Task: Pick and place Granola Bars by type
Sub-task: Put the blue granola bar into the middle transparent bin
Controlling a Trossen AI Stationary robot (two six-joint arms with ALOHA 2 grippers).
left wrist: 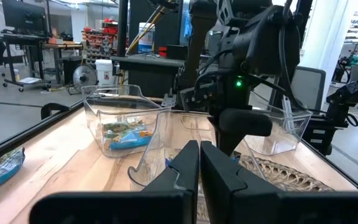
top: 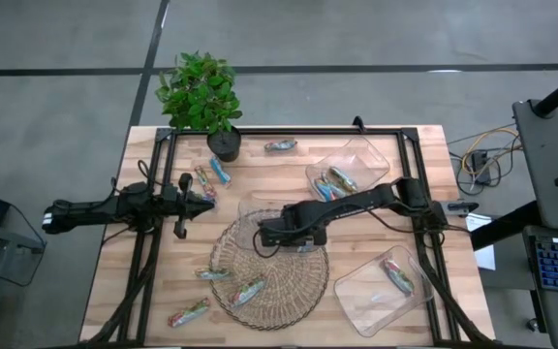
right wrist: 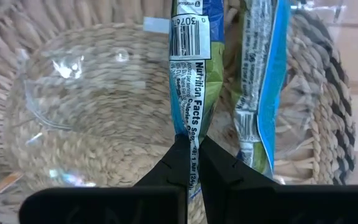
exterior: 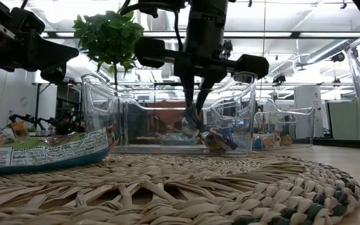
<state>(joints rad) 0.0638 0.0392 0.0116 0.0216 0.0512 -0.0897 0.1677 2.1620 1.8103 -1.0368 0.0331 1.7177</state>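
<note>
The right gripper (right wrist: 191,163) hangs over the round woven mat (top: 303,286), its two fingers pinched tight on a blue and green granola bar (right wrist: 194,74). A second bar (right wrist: 261,81) lies just beside it. More bars (top: 332,184) sit in a clear tray (top: 368,155) farther back. The left gripper (top: 206,202) waits at the table's left side, fingers pressed together.

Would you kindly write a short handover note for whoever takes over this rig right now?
Right hand: shut on a blue-green bar, over the clear tray on the wicker mat.
Left hand: shut, empty, waiting at the table's left side.
Done: bars lie in the upper right tray and lower right tray.
Left: loose bars near the plant, one at the far edge, three by the mat's lower left.
</note>
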